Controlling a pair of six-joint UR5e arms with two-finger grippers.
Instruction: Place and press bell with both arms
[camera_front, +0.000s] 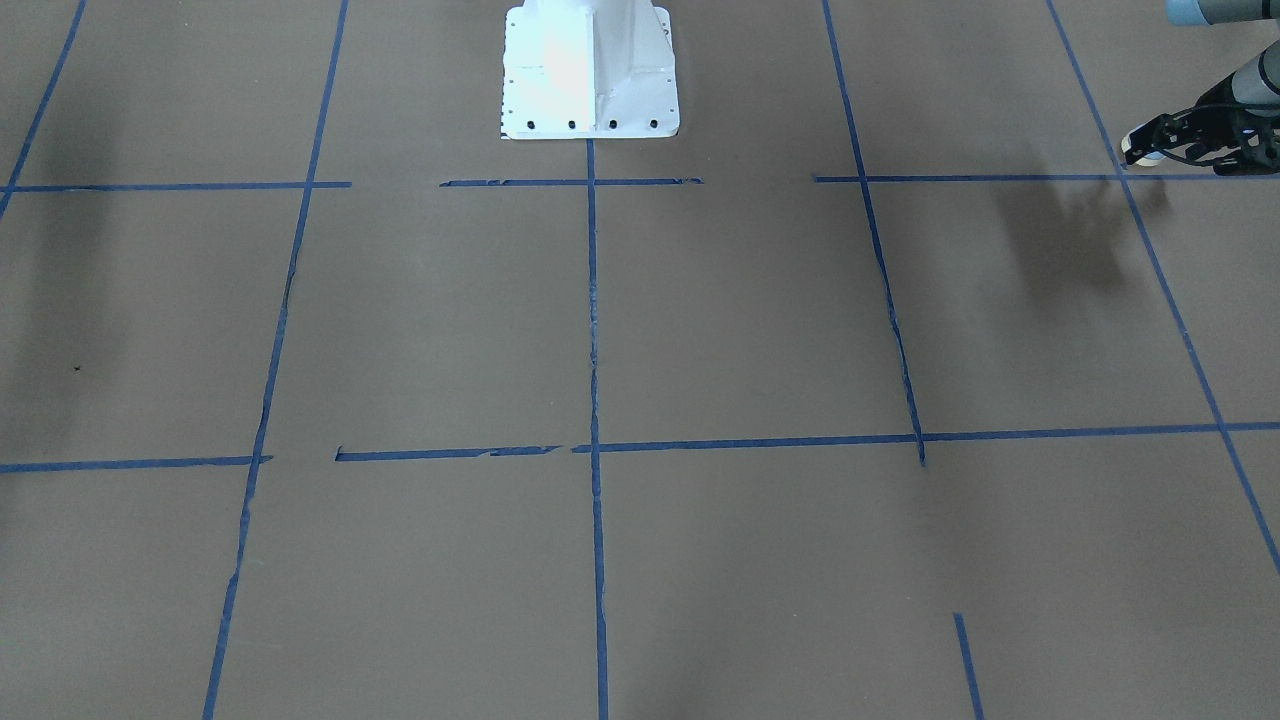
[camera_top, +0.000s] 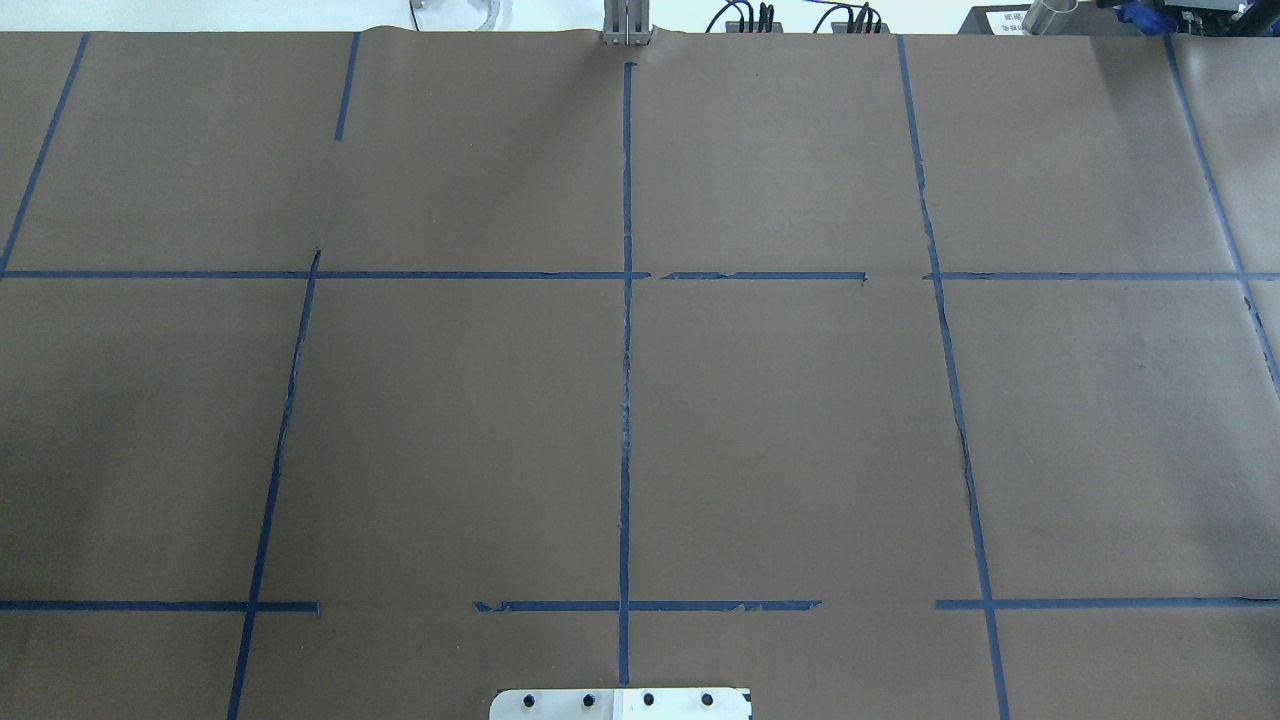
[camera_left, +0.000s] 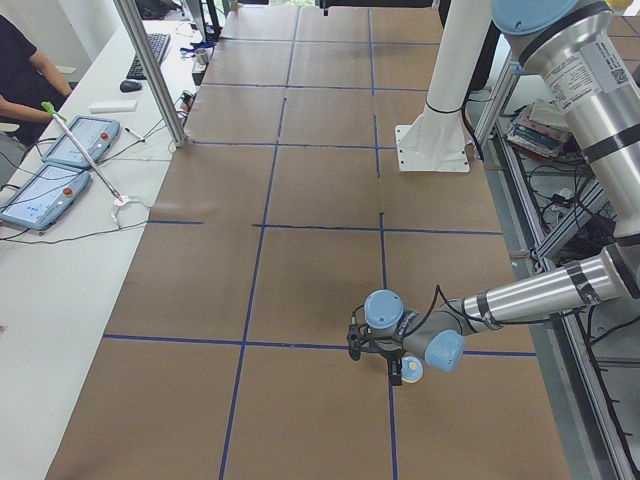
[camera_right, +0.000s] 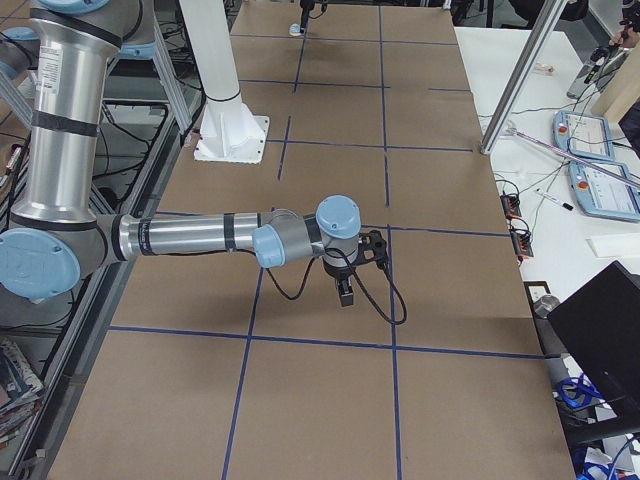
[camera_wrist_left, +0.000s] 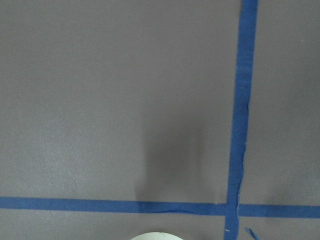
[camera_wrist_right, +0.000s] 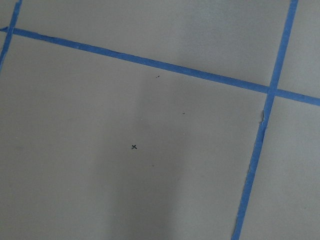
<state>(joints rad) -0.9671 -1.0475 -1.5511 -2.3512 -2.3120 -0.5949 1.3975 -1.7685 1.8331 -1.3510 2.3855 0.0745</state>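
The light-blue bell (camera_front: 1146, 155) with its cream rim sits by my open left gripper (camera_front: 1140, 148) at the far right edge of the front view, standing on the brown table. In the left side view the bell (camera_left: 411, 370) stands by the tips of the left gripper (camera_left: 400, 362), near a tape crossing. Its cream rim (camera_wrist_left: 157, 236) peeks in at the bottom of the left wrist view. My right gripper (camera_right: 345, 292) shows only in the two side views, hanging over the table. I cannot tell whether it is open or shut.
The white pedestal base (camera_front: 590, 70) stands at the robot's edge of the table. Blue tape lines (camera_top: 626, 350) divide the brown surface. A side table with tablets (camera_left: 60, 150), a metal post (camera_left: 150, 70) and an operator runs along the far side.
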